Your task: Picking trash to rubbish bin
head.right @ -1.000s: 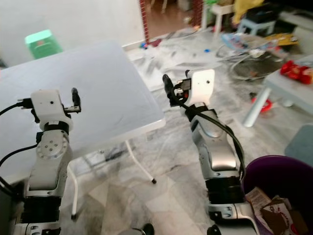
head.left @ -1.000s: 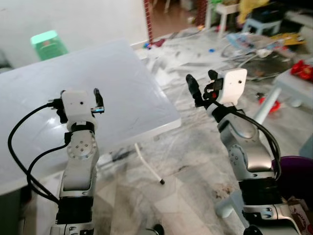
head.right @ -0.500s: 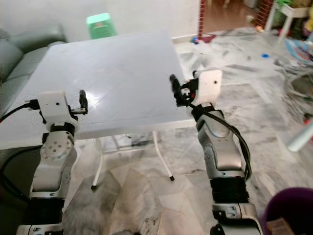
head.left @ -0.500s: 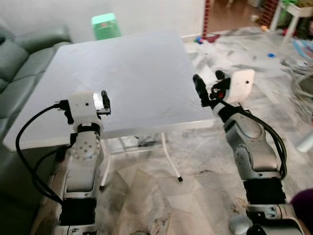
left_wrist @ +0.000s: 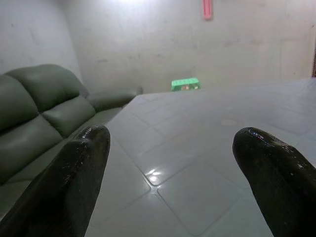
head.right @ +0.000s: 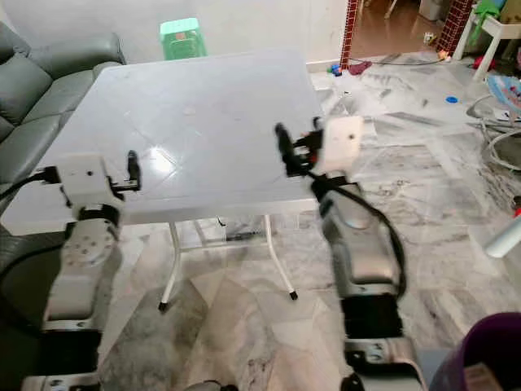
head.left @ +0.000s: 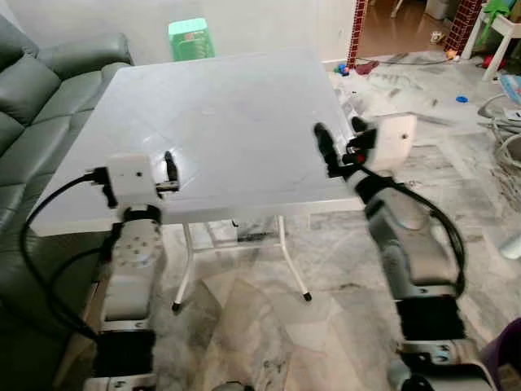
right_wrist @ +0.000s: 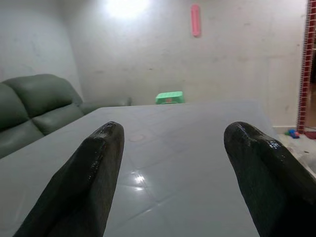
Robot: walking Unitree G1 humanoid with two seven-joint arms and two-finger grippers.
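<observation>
A white square folding table point(head.left: 228, 122) stands on thin white legs on a grey marbled tile floor point(head.left: 269, 318). A dark grey-green sofa point(head.left: 37, 81) runs beside the table. A green plastic stool point(head.left: 191, 37) sits beyond the table against a plain pale wall point(left_wrist: 148, 39). A pink item point(right_wrist: 195, 19) hangs on that wall. A red brick pillar point(head.right: 352, 28) frames a doorway. Scattered clutter and cables point(head.right: 496, 122) lie on the floor well apart from the table. Light reflects off the tabletop.
</observation>
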